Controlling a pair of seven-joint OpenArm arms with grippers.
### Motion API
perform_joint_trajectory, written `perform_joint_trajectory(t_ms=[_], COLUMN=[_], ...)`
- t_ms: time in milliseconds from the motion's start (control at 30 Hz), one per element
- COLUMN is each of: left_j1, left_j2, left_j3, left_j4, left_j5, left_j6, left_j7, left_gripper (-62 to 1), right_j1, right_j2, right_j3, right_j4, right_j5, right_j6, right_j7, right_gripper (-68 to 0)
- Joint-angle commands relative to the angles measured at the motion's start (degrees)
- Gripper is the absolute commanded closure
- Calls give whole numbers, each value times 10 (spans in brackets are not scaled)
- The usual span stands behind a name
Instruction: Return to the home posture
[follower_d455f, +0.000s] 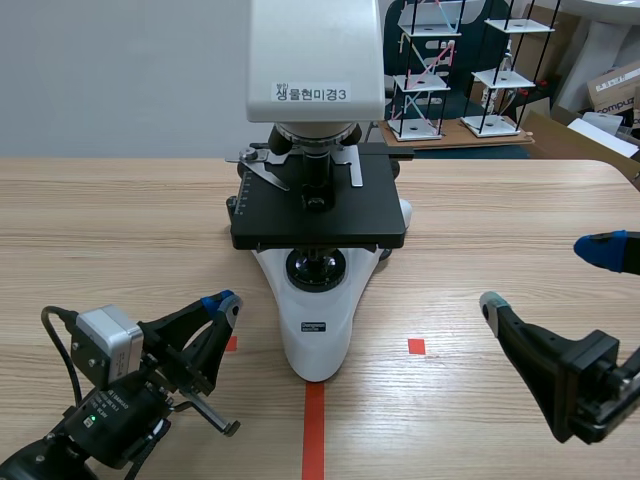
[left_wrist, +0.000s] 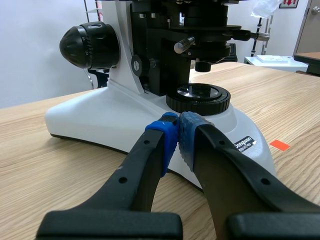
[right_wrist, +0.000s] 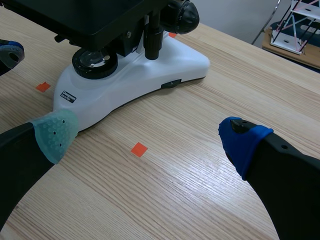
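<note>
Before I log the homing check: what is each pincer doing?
Left pincer: closed, holding nothing.
Right pincer: open, holding nothing.

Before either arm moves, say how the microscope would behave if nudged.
The microscope likely resists sliding: its broad white base sits flat on the table. Its bulky body looks heavy and rigid. The large head sits high, so a high push might tip it.

Left of the microscope (follower_d455f: 318, 200), the black left arm (follower_d455f: 120, 420) bears a silver camera block (follower_d455f: 105, 340), looping cable (follower_d455f: 66, 350) and blue pads (left_wrist: 186, 135); the right arm (follower_d455f: 570, 385) has one blue pad (right_wrist: 245, 145), one grey-green (right_wrist: 55, 132).
</note>
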Motion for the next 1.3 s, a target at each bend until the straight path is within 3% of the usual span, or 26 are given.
perform_joint_trajectory(t_ms=[0,933,1167,1267], left_j1=[-2,-2,12,40], left_j2=[4,0,-36,-59], left_j3=[-1,-1,-2,-11], left_j4=[9,9,14,40], left_j5=[-1,-1,-2,-2], left_j6=[1,-1,-53,-58], left_j7=[-9,17,-24,-23], left_gripper=[-40,-41,-40,-15], right_j1=[7,7,7,7], right_j2=[3,3,3,3], right_j3=[5,5,5,5], right_j4=[4,4,4,4], right_j5=[4,4,4,4], right_j6=[-2,-2,-2,-2], right_j7=[9,9,9,9], right_gripper=[-617,-617,-617,-617])
